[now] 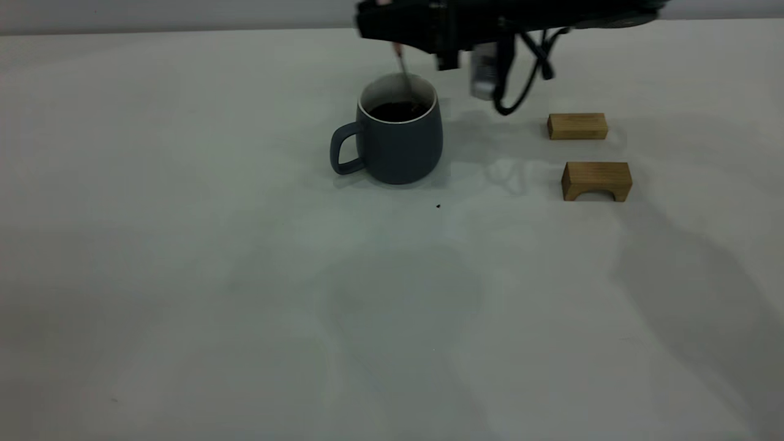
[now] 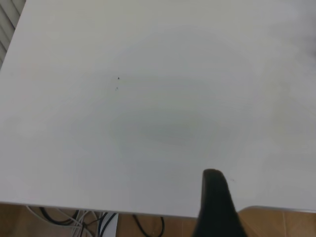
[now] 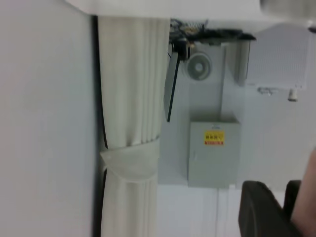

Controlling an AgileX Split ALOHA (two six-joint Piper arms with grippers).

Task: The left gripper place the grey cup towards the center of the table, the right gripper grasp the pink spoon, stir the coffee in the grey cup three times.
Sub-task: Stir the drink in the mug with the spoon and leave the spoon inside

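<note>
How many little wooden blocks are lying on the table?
2: a plain rectangular light-brown wooden block right of the dark grey mug, and an arch-shaped wooden block just in front of it.

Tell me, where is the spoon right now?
In the exterior view, the spoon stands tilted in the cup, its tip in the coffee, held from above by the right gripper.

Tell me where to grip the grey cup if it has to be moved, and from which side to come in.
Grip the loop handle of the grey cup, coming in from the exterior view's left, where it sticks out over bare table. From above is likely worse: the pink spoon stands in the coffee, held by the right gripper.
</note>
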